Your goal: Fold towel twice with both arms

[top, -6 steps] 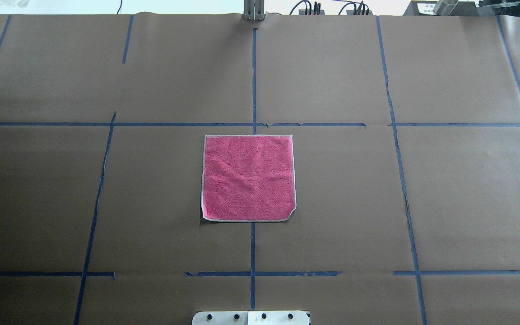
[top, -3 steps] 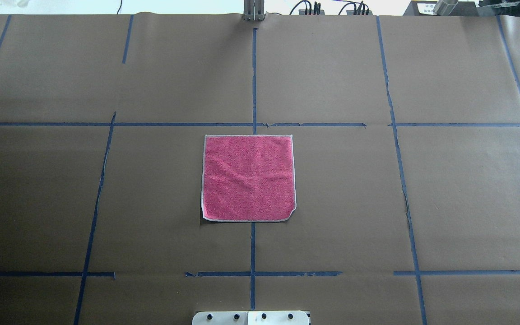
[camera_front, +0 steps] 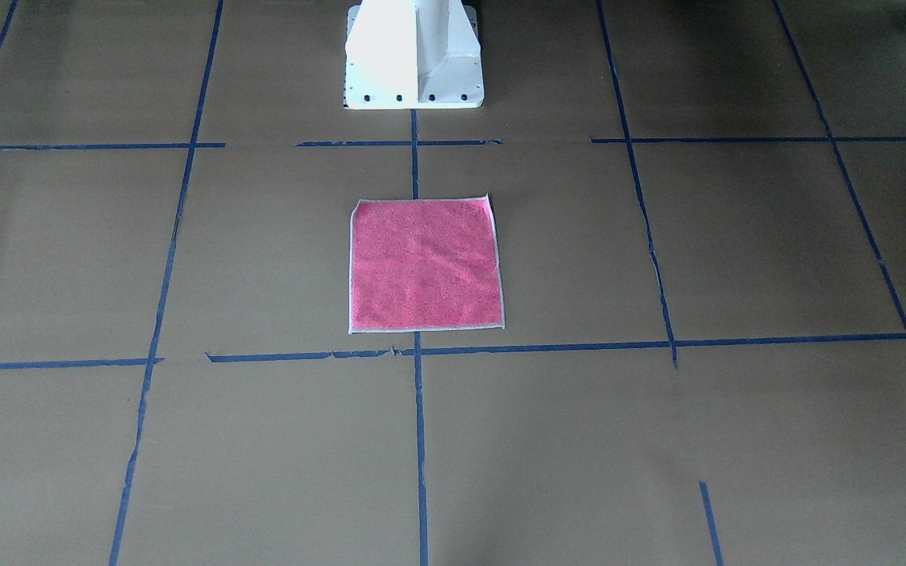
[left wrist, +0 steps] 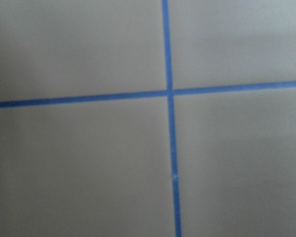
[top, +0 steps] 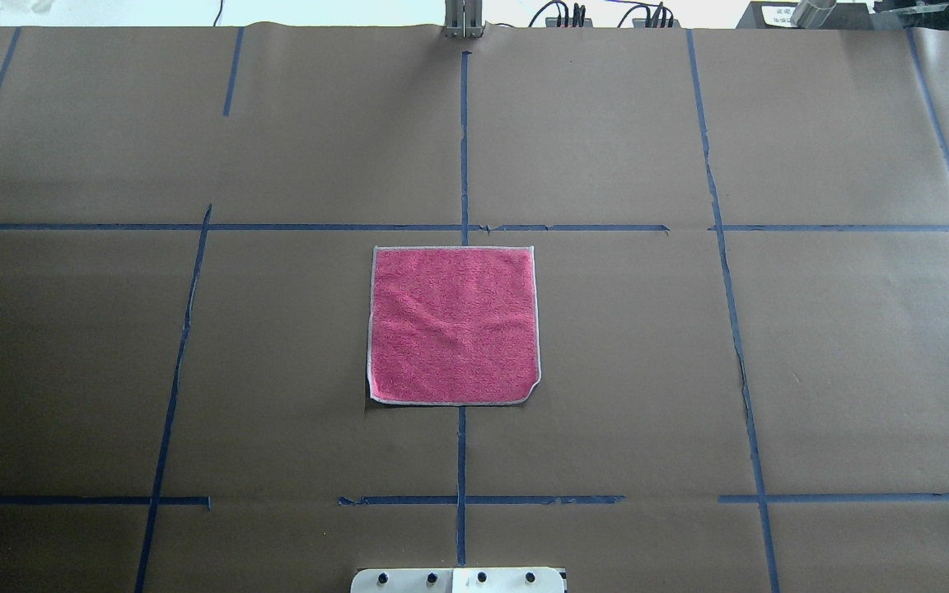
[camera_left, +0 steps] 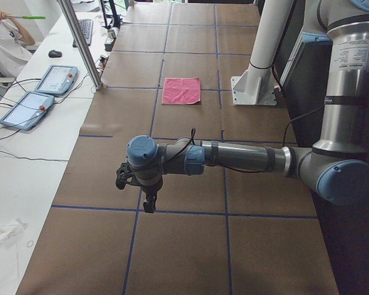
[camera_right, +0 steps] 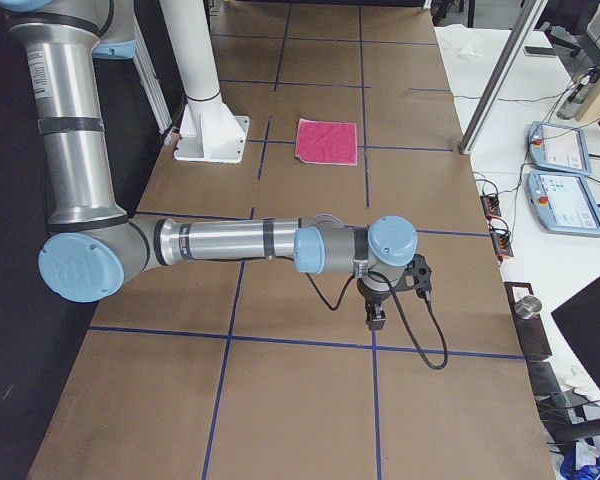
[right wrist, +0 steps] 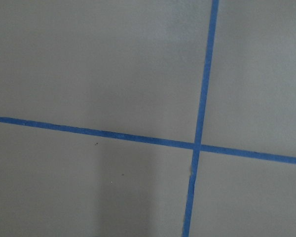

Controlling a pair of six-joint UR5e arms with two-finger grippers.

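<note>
The towel [top: 453, 325] is lying flat, pink face up, just in front of the pedestal [camera_front: 414, 55]. The left gripper [camera_left: 149, 201] and right gripper [camera_right: 376, 317] are hovering well out to either side of the pedestal, neither looking nearer. Whether their jaws are wide or narrow cannot be told.

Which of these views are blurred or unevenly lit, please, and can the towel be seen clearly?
Left wrist view: soft, the tape cross blurred, upper left corner dim. Right wrist view: a bit sharper, faint shadow at lower left. Front-facing view: the white pedestal is blown out, yet the towel is crisp. Overhead view: towel sharp, table darker toward the left.
</note>
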